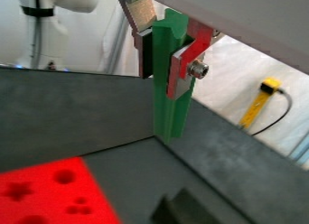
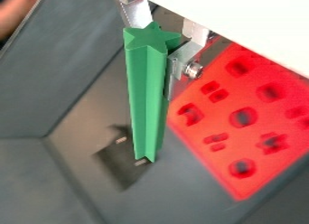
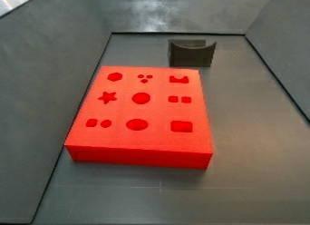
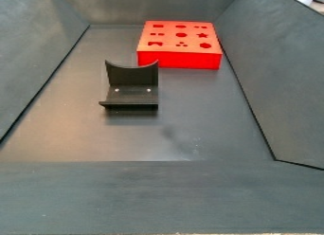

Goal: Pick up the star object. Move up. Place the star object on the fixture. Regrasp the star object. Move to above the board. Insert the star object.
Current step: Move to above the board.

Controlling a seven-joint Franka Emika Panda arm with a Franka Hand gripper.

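star object point(image 2: 145, 92): smooth matt green plastic | gripper point(image 1: 165, 54): silver metal fingers gripping it, dark pads, above the floor | board point(image 3: 143, 111): matt red plastic | fixture point(image 4: 129, 87): matt dark grey | floor point(image 4: 177, 135): dull grey, faint sheen

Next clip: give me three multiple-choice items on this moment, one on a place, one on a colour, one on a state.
1. Where is the peg?
A. between the gripper's fingers
B. in the fixture
C. in the board

2. What colour is the board?
A. blue
B. red
C. grey

3. The fixture's notch is:
A. holding the peg
B. empty
C. covered by the board

Key: 1 A, both wrist views show the peg clamped in the gripper, which is out of both side views. 2 B, the board is red. 3 B, the fixture holds nothing.
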